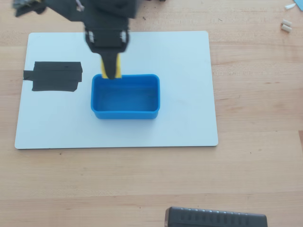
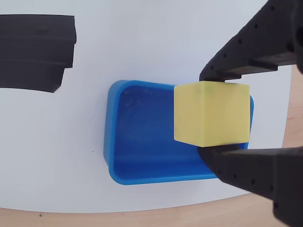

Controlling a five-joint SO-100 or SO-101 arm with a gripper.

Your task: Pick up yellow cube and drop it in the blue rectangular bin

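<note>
While you look through the wrist view, you see the yellow cube (image 2: 211,114) clenched in the pincer (image 2: 214,113), 1 black finger (image 2: 246,52) pressing on its upper face and the other finger (image 2: 255,175) on its lower face. It hangs in the air above the blue rectangular bin (image 2: 142,137), over the right end of the bin as that view shows it. In the overhead view, only a yellow strip of the cube (image 1: 103,68) appears beside the pincer (image 1: 111,71), at the far left corner of the bin (image 1: 125,113), so I judge it is close to the rim and not over the middle.

The cube looks solid and stiff, with sharp edges and flat, smooth faces; I judge it is light and will not deform under pressure. Flat opposite faces are the good place to hold it, and you hold it there now, with the faces flush on the fingers. Because the surface seems smooth, it may slide if the grip loosens early. The bin stands on a white board (image 1: 189,118) on the wooden tabletop (image 1: 255,165), near a black tape patch (image 1: 54,75). The bin has low walls and is empty, so a cube released near the rim could bounce out.
</note>
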